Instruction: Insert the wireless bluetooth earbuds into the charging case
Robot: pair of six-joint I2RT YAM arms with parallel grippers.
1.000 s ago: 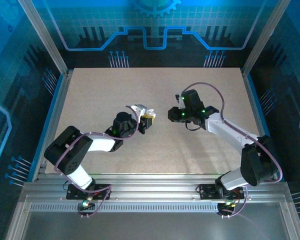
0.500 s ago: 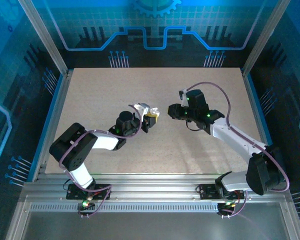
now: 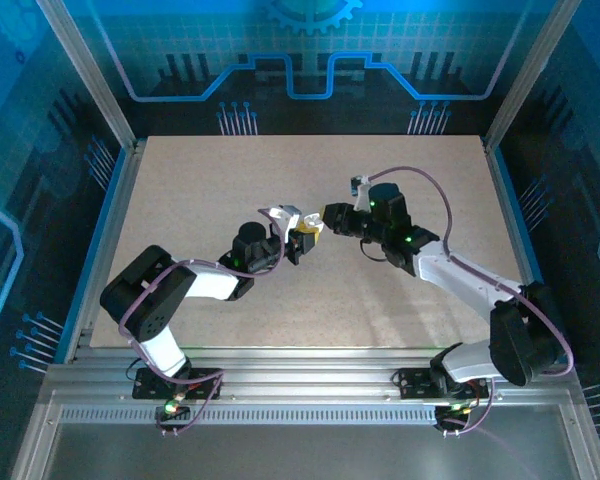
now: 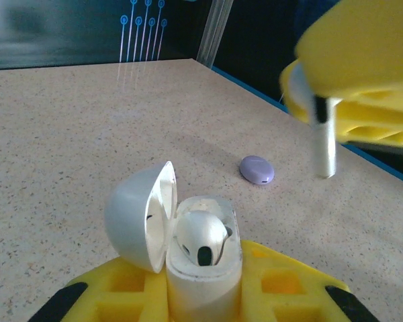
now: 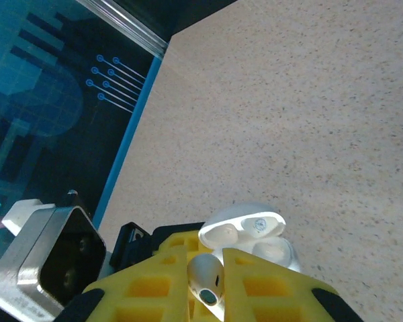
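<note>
Clamping the open case point(image 4: 203, 276), the left gripper point(image 3: 302, 239) shows one earbud point(image 4: 199, 235) seated inside, the right gripper point(image 3: 329, 218) pinching the second earbud point(image 5: 206, 274) close by; the lid's mark point(image 5: 257, 223) is unreadable, table point(image 3: 200, 180) edges well off.

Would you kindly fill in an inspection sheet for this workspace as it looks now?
Surface: speckled beige tabletop, flat, no spills seen.
Job's things: charging case open, lid swung aside; seated earbud in one slot; second earbud held in the air close to the case.
Clutter: one small lilac object lying on the table beyond the case.
Grippers: left gripper shut on the charging case; right gripper shut on the second earbud.
Cables: purple cables loop along both arms, off the table.
Surroundings: blue panels and metal frame posts around the table.
</note>
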